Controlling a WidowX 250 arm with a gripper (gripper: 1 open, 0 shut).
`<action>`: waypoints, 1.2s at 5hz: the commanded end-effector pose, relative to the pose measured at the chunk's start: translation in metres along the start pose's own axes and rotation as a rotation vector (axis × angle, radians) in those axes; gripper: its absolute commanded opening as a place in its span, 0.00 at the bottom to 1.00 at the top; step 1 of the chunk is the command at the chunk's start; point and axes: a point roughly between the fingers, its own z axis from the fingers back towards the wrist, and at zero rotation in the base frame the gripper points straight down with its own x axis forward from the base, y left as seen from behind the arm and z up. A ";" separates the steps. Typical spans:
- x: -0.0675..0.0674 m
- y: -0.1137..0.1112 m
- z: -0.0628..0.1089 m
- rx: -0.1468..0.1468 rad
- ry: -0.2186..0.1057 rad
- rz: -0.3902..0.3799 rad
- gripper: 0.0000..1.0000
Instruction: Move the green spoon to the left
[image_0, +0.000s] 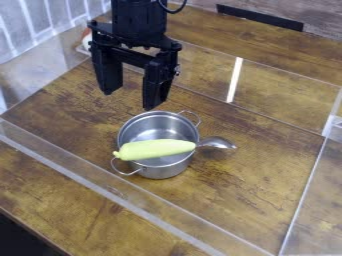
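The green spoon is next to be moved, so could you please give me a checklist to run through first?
1. Green spoon in plain view, handle uncovered: ok.
2. Steel pot upright beneath the spoon: ok.
3. Jaws open: ok.
4. Jaws around the yellow-green handle: not ok, they stand apart from it.
5. Exact height of jaws above the handle: cannot tell from this single view.

Matte black housing throughout, blocky and angular in section, with thin dark cabling looped near the twelve o'clock end and small pale specks, too small to identify, on the surface.
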 end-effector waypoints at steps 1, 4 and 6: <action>-0.005 0.001 0.000 0.023 0.012 -0.201 1.00; 0.007 0.009 -0.036 0.109 -0.009 -0.925 1.00; 0.024 0.016 -0.048 0.134 -0.036 -1.062 1.00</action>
